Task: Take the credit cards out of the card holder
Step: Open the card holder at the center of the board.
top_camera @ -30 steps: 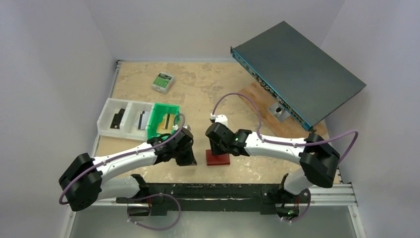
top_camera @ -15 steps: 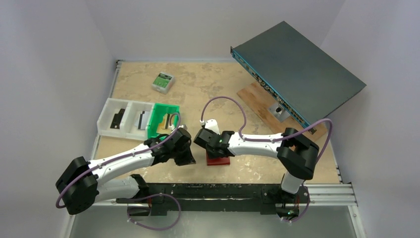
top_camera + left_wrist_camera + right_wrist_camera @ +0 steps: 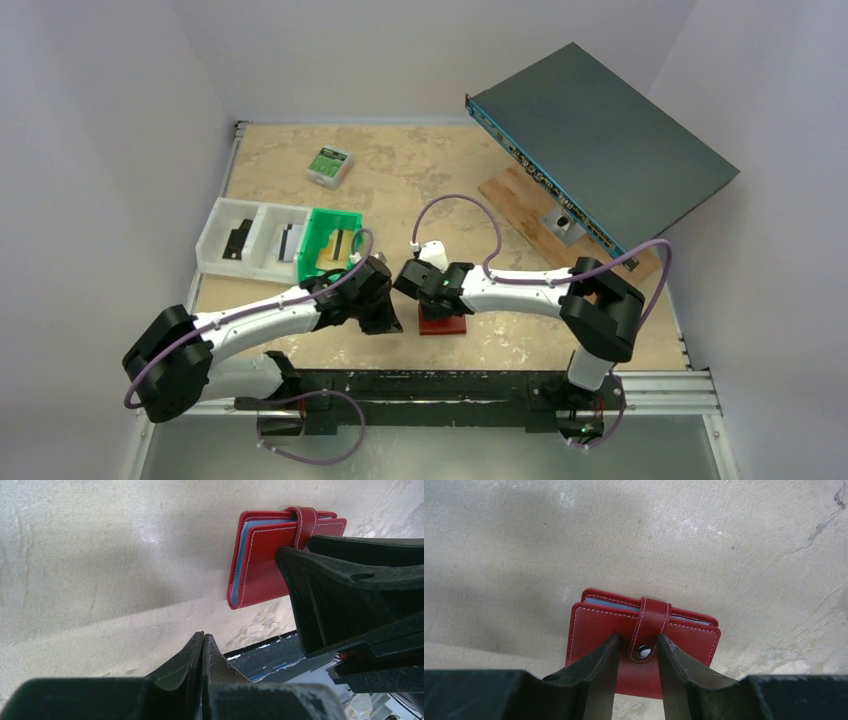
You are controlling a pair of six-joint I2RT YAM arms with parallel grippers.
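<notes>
Even, soft overhead light — faint shadows under the arms; wrist views sharp, near fingers slightly blurred.

The card holder is presenting a smooth, red, leather-like skin with pale stitching and a slight sheen (its snap button is looking like shiny metal). The right gripper fingers are showing matt black, grainy plastic. The table is showing a mottled, matt beige surface.

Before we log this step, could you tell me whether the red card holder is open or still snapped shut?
Shut: the card holder lies folded, its tab wrapped over the edge and fastened at the snap button.
</notes>
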